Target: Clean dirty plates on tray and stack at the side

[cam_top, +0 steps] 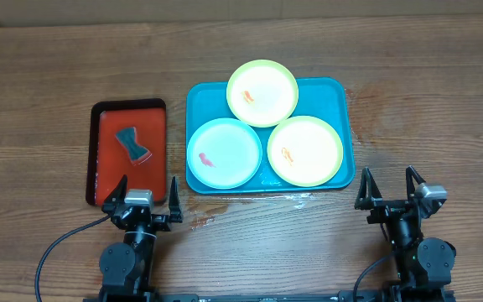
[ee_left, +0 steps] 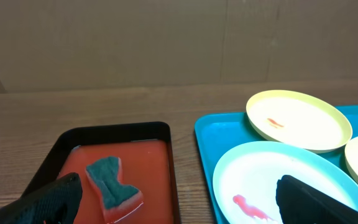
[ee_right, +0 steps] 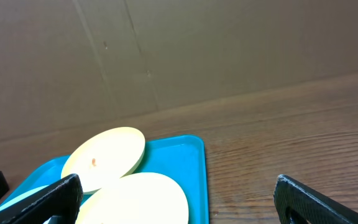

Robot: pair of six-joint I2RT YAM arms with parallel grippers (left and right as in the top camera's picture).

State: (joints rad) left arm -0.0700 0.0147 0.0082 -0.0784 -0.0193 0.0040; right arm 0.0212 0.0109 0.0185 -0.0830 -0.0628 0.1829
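**Teal tray (cam_top: 346, 101): loaded, three plates**

One red tray (cam_top: 93, 151) at far left holds one sponge (cam_top: 132, 144), apparently in shallow red liquid. The left gripper (cam_top: 148, 191) sits just in front of it, jaws fully spread and empty. The teal tray at centre carries one light blue plate (cam_top: 223, 153) and two yellow-green: rear plate (cam_top: 262, 92) and front-right plate (cam_top: 305, 150). Each has one smear. The right gripper (cam_top: 388, 180) has its jaws spread wide and grips nothing.

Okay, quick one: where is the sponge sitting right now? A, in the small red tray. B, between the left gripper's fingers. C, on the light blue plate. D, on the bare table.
A: the sponge lies flat in the red tray, which sits to the left of the teal tray, and neither gripper touches it.
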